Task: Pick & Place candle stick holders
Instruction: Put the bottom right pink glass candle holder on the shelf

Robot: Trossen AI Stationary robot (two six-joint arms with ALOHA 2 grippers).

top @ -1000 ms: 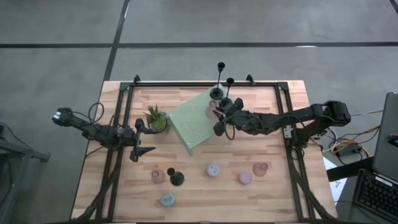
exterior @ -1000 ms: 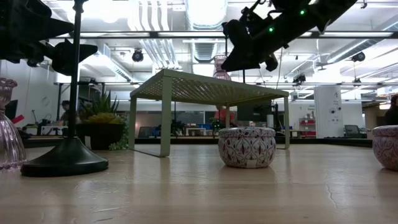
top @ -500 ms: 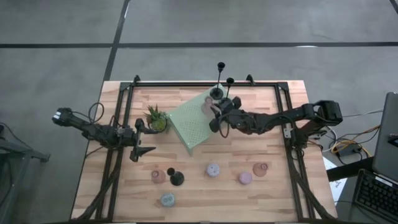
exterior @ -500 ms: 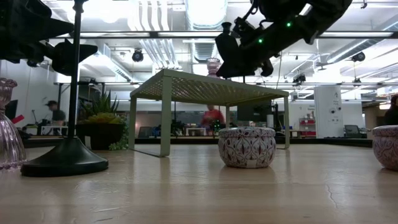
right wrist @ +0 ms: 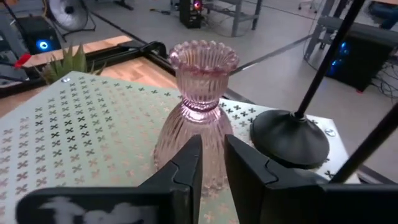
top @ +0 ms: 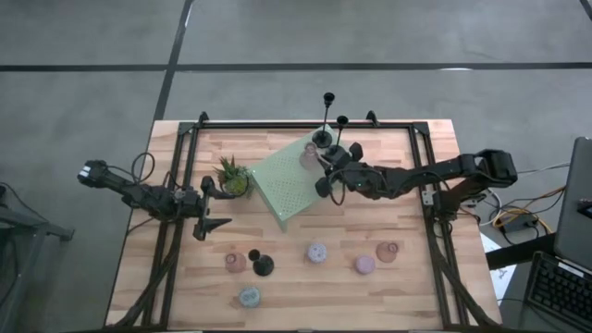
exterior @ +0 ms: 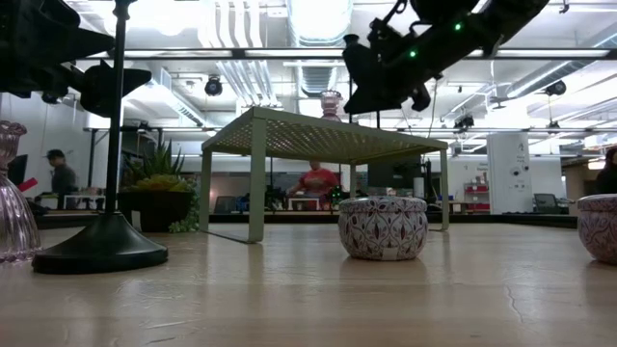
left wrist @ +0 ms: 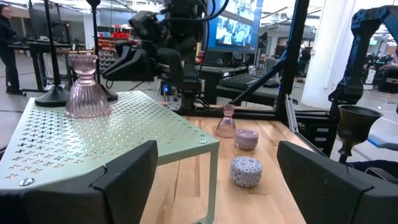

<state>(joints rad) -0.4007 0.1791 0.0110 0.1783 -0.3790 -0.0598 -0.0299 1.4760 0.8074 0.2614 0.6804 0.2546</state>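
A pinkish glass cup (right wrist: 196, 106) stands by its base on the pale green perforated stand (top: 289, 185), next to two slim black sticks (top: 324, 137) at the stand's far corner. My right gripper (right wrist: 213, 155) is level over the stand, its shut fingers pointing at the cup's lower body; it also shows in the high view (top: 324, 183) and the low view (exterior: 352, 92). My left gripper (top: 220, 205) waits open and empty near the plant (top: 233, 178). Another black stick (exterior: 106, 241), a glass cup (top: 237, 262) and pucks (top: 317, 252) stand near the front. My right gripper's fingertips (right wrist: 189, 158) come level from the table's right at the cup's lower body (right wrist: 168, 146). I cannot tell whether they touch it. The cup stands upright on the stand.
The spiky potted plant stands left of the stand. A blue puck (top: 249, 296), a pink puck (top: 364, 265) and a second pink cup (top: 388, 251) sit along the near side. A black frame (top: 430, 185) runs round the table. People show in the room behind.
My right gripper has gone a little toward the table's left over the stand, then drawn back toward the right. The glass cup has shifted slightly leftward on the stand and stays upright.
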